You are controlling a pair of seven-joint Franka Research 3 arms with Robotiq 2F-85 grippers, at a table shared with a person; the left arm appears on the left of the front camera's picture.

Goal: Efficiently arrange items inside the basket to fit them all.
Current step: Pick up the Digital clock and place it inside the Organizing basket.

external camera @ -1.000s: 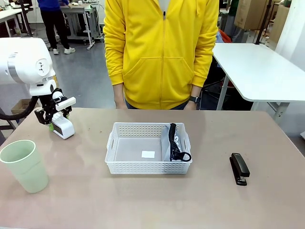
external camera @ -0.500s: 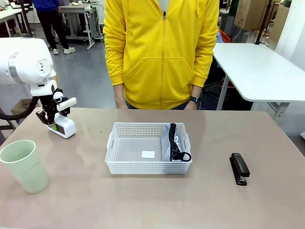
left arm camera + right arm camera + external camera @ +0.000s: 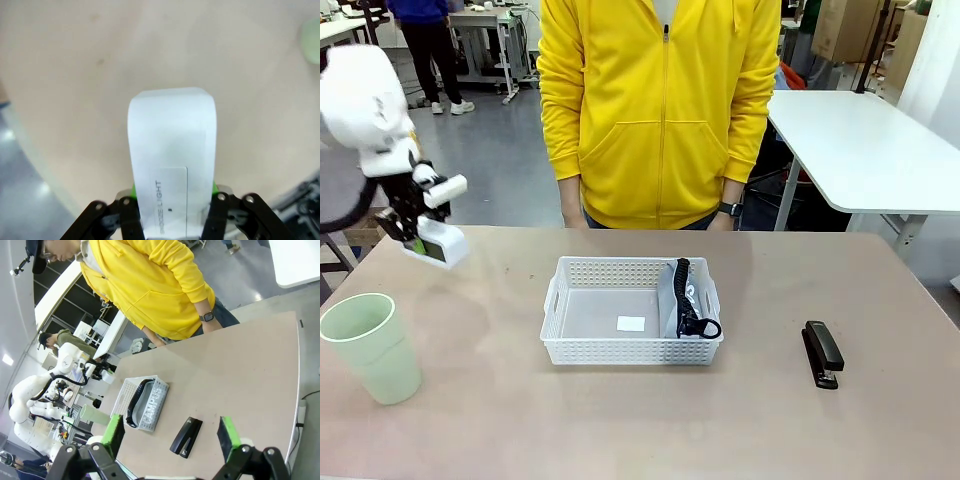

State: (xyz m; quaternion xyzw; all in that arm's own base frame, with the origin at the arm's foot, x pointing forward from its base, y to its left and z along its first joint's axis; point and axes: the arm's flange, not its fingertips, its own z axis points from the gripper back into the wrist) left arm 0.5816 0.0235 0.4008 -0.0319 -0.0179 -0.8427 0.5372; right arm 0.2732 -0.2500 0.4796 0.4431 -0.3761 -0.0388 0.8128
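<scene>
My left gripper point(image 3: 420, 226) is shut on the white screen device point(image 3: 436, 243) and holds it tilted in the air above the table's far left corner. The left wrist view has the device point(image 3: 172, 155) standing between the green pads point(image 3: 134, 191), with bare tabletop below. The white basket point(image 3: 620, 266) sits mid-table with the grey pouch point(image 3: 686, 300) on edge along its right wall. A black stapler point(image 3: 822, 353) lies to the right, and the pale green cup point(image 3: 372, 347) stands near left. My right gripper point(image 3: 171, 436) is open, high above the table.
A person in a yellow hoodie point(image 3: 660, 110) stands at the far edge behind the basket, hands down. A small white label point(image 3: 631, 323) lies on the basket floor. Bare tabletop lies between cup and basket and between basket and stapler.
The left gripper closed on the screen device, then lifted it off the table, up and to the left. Basket, pouch, stapler and cup stayed put.
</scene>
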